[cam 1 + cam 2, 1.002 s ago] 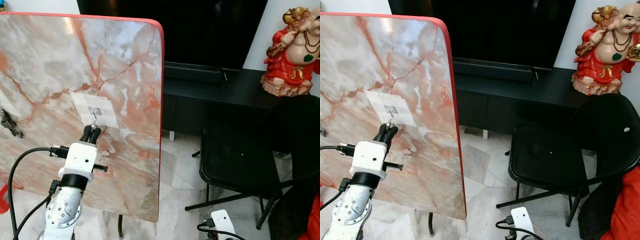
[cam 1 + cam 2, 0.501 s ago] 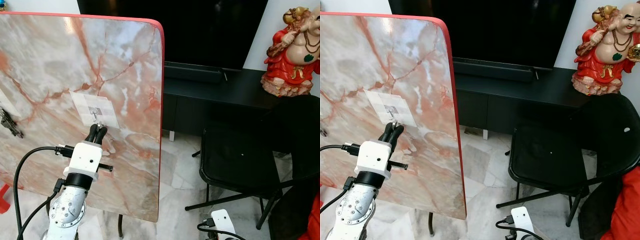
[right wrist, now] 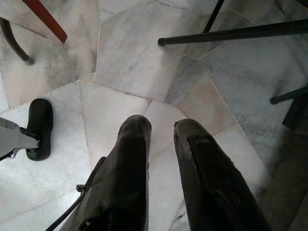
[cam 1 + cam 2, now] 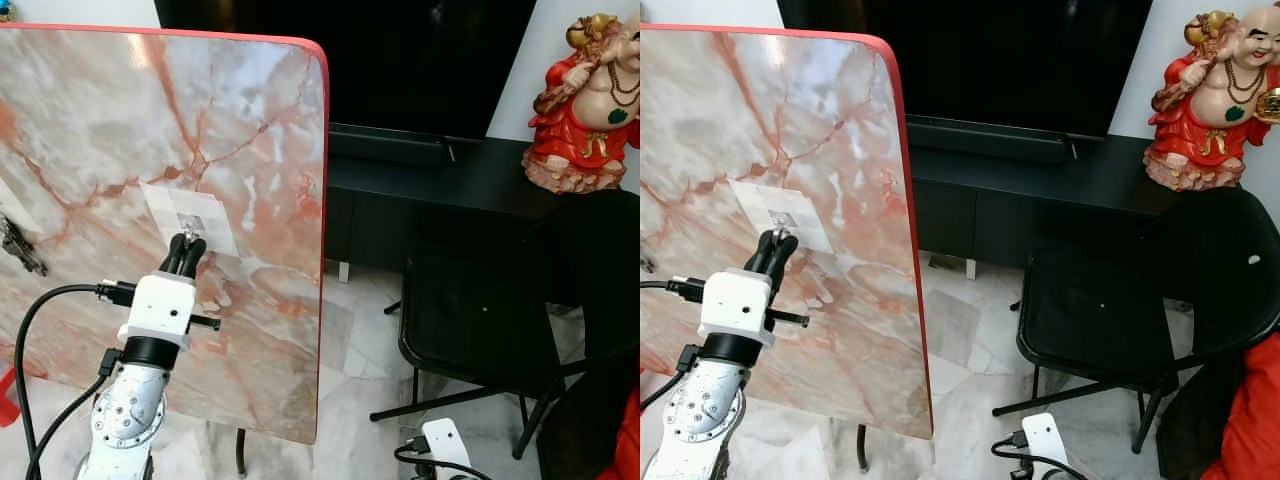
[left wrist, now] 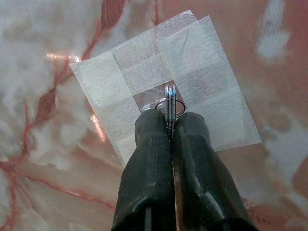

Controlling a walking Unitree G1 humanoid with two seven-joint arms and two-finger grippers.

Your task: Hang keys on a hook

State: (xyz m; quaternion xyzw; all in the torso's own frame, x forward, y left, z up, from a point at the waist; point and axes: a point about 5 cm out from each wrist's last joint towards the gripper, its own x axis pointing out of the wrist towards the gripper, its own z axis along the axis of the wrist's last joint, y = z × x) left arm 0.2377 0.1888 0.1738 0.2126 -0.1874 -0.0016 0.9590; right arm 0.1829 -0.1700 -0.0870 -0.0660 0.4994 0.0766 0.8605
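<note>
A clear adhesive patch [image 4: 190, 218] with a small metal hook [image 5: 150, 97] is stuck on the upright marble board [image 4: 240, 120]. My left gripper [image 4: 186, 243] reaches up to the patch and is shut on the keys [image 5: 169, 102], held edge-on between its fingertips [image 5: 153, 121]. The silver key ring touches the middle of the patch at the hook. Whether the ring is over the hook I cannot tell. My right gripper [image 3: 161, 126] hangs open over the marble floor, holding nothing.
The board has a red edge [image 4: 322, 250] and stands on thin legs. A dark metal object [image 4: 20, 246] hangs at its left side. A black chair [image 4: 480, 320], a low black cabinet [image 4: 430, 190] and a red statue [image 4: 585, 100] are to the right.
My left gripper dipped slightly down and right half a second ago, then rose again, so the keys now sit higher, against the hook patch.
</note>
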